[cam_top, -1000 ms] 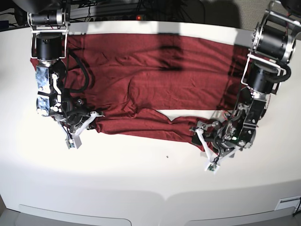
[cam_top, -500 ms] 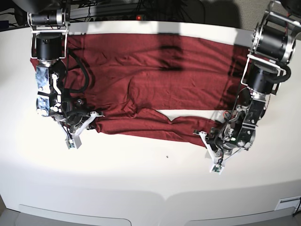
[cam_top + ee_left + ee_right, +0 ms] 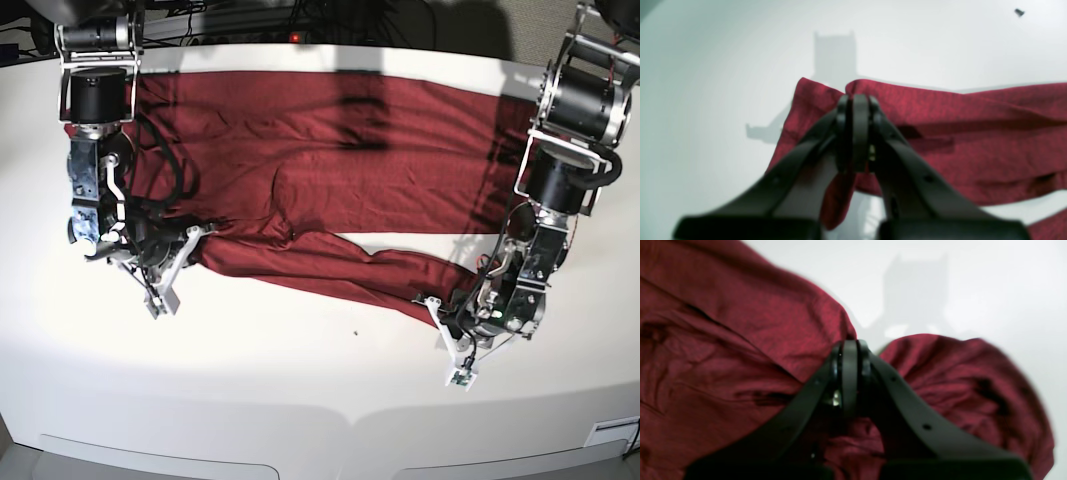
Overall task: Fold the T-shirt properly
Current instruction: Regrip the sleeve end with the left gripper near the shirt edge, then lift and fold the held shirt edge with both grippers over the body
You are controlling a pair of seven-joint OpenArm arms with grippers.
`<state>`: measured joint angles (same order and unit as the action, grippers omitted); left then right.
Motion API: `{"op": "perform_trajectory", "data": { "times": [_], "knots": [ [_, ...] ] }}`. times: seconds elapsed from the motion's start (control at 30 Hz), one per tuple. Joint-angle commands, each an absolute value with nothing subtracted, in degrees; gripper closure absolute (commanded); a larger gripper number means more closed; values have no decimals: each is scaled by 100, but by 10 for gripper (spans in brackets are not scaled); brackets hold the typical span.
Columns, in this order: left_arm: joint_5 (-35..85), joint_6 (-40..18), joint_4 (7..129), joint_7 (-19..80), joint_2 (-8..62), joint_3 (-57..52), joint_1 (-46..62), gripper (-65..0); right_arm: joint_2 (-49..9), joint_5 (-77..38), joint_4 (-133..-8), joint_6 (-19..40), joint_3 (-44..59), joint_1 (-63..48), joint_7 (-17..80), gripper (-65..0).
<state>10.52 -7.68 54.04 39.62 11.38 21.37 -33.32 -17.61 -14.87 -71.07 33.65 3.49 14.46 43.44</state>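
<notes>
The shirt (image 3: 330, 160) lies spread across the far half of the bench (image 3: 300, 400), from 9 o'clock to 3 o'clock in the base view. A long strip, apparently a sleeve or folded lower edge, runs along its near side.

**Claw state**
- Left claw (image 3: 447, 318): clenched on the end of that strip at about 4 o'clock. The left wrist view shows the jaws met with red cloth (image 3: 940, 113) pinched between them at the tip.
- Right claw (image 3: 185, 245): clenched on a bunched part of the shirt at about 9 o'clock. The right wrist view shows cloth (image 3: 740, 340) puckered on both sides of the closed jaws.

**Handling**
- Treat the fabric as thin, soft and light. It wrinkles readily and holds no shape of its own.
- Expect it to sag and drag between the two claws, and to slip from a shallow pinch if you pull hard.
- Take hold at hems, cuffs or corners, where layers double and a pinch is likely to bite best. Both present holds are near an edge.

**Edges and open room**
- The far edge of the shirt lies close to the far bench edge at 12 o'clock; cables and equipment sit just beyond. Avoid pushing cloth that way.
- The near half of the bench, from 5 to 7 o'clock, is bare apart from a small dark speck (image 3: 356, 333). Use this area for carrying cloth.
- Both arms stand over the shirt's ends. Keep them apart when you draw cloth toward the centre.
</notes>
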Motion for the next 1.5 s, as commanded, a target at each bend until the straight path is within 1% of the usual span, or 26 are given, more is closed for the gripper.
{"op": "perform_trajectory", "data": {
  "times": [0.0,0.2,0.3,0.47,0.67,0.87,0.97,1.13,1.27,1.47],
  "knots": [
    [1052,-764,5631,3907,1166,2106,-3540,0,-1811,-1525,-7306,3393,375,1603,4226,0],
    [1120,-762,6368,4333,1321,2106,-3538,0,-1809,-1527,-7725,3393,379,1603,4195,0],
    [1380,-760,6707,4556,1463,2106,-3535,0,-1811,-1527,-7996,3393,379,1601,4204,0],
    [1509,-764,7168,4862,1820,2106,-3385,0,-1813,-1522,-8482,3505,379,1544,4508,0],
    [1507,-746,7870,5030,2370,2106,-2853,0,-1813,-1520,-9181,3603,429,1186,4563,0],
    [1614,-749,8962,5540,2891,2106,-2502,0,-1831,-1559,-10018,3603,840,735,4821,0],
    [1597,-751,9535,5749,3028,2106,-2351,0,-1966,-1890,-10438,3605,1138,467,5035,0],
    [1588,-751,10079,5889,3065,2106,-1868,0,-2185,-2224,-11002,3667,1555,-36,5304,0],
    [1288,-746,10490,6154,3070,2104,-1459,0,-2189,-2473,-11360,3778,1918,-460,5374,0],
    [1072,-744,11128,6230,3170,2104,-753,0,-2191,-2622,-11883,3865,2285,-1133,5546,0]
  ]
}}
